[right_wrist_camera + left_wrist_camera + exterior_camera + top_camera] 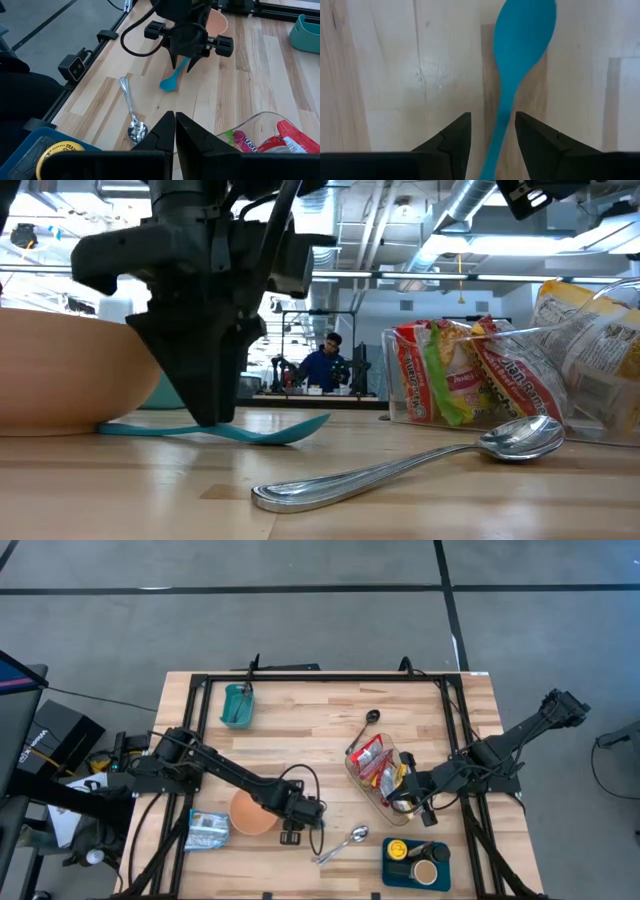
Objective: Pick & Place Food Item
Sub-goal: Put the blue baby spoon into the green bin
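A teal plastic spoon (520, 45) lies flat on the wooden table just right of an orange bowl (250, 812). It also shows in the low view (270, 432) and the right wrist view (172, 80). My left gripper (492, 125) is open and points down, with one finger on either side of the spoon's handle; a gap shows on both sides. It also shows in the low view (210, 415). Red and yellow food packets (378, 762) stand in a clear container (400, 380). My right gripper (175, 122) is shut and empty by the container's near corner.
A metal spoon (345, 843) lies near the front edge, right of the teal spoon. A blue tray (415, 862) with jars stands at the front right. A packet (208, 830) lies left of the bowl. A teal bin (238, 705) and a black spoon (365, 725) are farther back.
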Controlling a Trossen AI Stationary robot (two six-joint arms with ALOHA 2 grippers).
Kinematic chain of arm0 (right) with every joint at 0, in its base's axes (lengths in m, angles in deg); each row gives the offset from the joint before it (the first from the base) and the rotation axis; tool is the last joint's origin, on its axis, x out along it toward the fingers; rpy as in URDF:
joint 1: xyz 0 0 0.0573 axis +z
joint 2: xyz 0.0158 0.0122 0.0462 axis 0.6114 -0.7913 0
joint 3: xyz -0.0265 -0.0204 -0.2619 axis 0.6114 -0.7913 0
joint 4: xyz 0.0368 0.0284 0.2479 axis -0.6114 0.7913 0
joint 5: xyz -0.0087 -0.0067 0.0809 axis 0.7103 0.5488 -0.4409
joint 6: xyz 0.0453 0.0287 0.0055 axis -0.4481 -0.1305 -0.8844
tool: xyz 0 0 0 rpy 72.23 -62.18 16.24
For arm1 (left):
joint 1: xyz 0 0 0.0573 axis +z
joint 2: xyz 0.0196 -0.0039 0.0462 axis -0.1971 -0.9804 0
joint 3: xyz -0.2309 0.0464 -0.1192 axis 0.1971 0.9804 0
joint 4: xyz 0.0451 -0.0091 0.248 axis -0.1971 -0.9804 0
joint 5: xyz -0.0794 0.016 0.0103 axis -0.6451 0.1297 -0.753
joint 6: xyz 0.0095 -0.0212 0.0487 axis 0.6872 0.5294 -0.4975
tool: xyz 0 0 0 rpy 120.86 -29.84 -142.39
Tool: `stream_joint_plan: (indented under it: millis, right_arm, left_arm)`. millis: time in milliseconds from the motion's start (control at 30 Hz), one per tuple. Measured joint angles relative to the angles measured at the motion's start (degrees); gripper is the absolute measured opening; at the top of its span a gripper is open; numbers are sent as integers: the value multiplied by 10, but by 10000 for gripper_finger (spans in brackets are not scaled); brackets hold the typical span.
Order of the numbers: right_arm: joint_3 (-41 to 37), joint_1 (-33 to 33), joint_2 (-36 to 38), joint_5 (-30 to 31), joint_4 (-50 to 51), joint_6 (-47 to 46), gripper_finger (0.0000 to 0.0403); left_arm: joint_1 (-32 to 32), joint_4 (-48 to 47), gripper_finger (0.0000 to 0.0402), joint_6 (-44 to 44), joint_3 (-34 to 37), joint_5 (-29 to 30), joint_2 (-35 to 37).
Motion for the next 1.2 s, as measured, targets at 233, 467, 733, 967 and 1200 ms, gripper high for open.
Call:
stream_joint_plan:
  millis: [233, 467, 733, 967, 1200]
  right_arm:
    - [0, 0, 0, 0, 0, 0, 8]
    - [0, 0, 0, 0, 0, 0, 8]
    - [0, 0, 0, 0, 2, 0, 8]
    - [0, 0, 0, 0, 2, 0, 8]
    - [0, 0, 0, 0, 2, 0, 8]
  left_arm:
    - [0, 11, 149, 0, 3, 0, 0]
    - [-1, 12, 146, 0, 1, -9, -19]
    - [-1, 12, 139, 0, 2, -12, -17]
    - [-1, 0, 119, 0, 4, -11, -7]
    - [-1, -11, 107, 0, 4, -11, -7]
